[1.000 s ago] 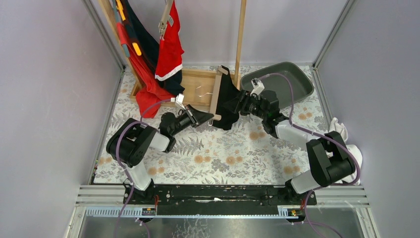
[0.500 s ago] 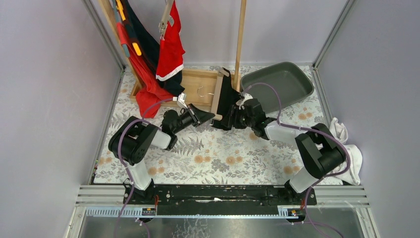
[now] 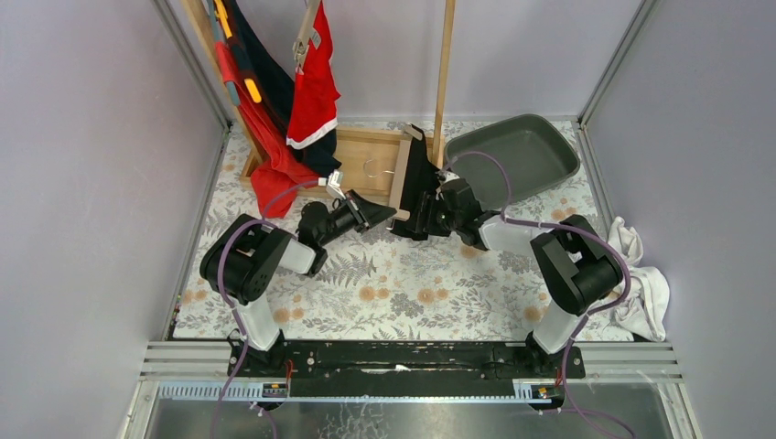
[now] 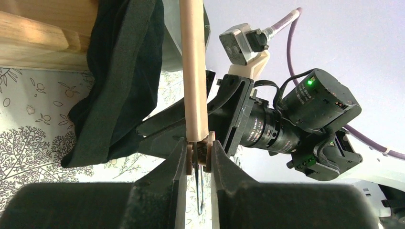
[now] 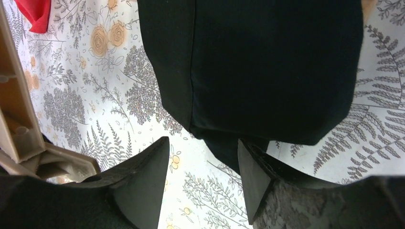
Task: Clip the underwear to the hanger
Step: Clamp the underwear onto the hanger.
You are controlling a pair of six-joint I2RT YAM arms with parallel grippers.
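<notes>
The wooden hanger lies tilted over the rack base, with black underwear draped from its bar. My left gripper is shut on the clip at the hanger's near end. In the left wrist view the fingers pinch that clip below the pale bar, and the underwear hangs to the left. My right gripper is pressed close against the underwear. In the right wrist view it stands open, with the lowest fold of the underwear dipping beside its right finger.
A grey tub sits at the back right. A wooden rack base and upright pole stand behind the hanger. Red and navy garments hang at the back left. White cloth lies by the right wall.
My right arm has come down and its gripper has closed in on the underwear by the hanger's near end. The left gripper and hanger have hardly moved.
</notes>
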